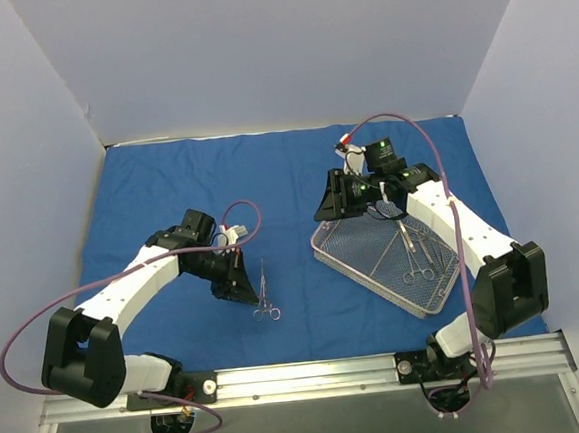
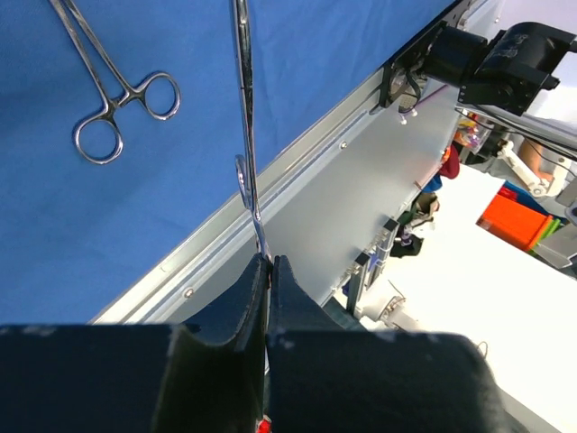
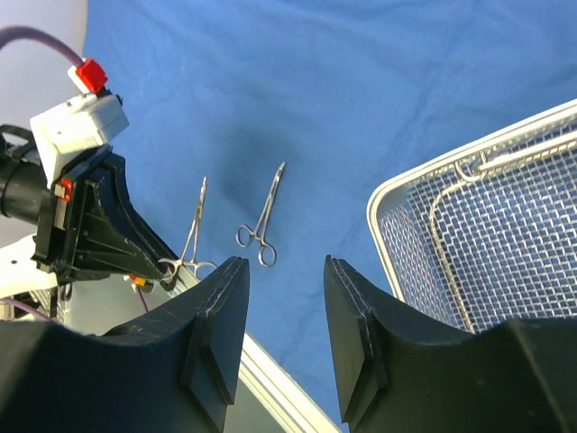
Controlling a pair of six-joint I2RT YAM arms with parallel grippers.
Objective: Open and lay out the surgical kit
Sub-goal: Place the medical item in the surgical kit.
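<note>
The surgical kit's royal-blue cloth lies spread flat over the table. A silver wire-mesh tray sits on it at the right, and several steel instruments lie inside. One ring-handled forceps lies on the cloth left of the tray, also seen as the lying forceps and the same forceps. My left gripper is shut on a second forceps near its rings, with the tips pointing away. My right gripper hangs open and empty above the cloth, just left of the tray.
A metal rail runs along the table's near edge, with both arm bases bolted to it. White walls close off the left, back and right. Purple cables loop off each arm. Past the near edge lies lab clutter.
</note>
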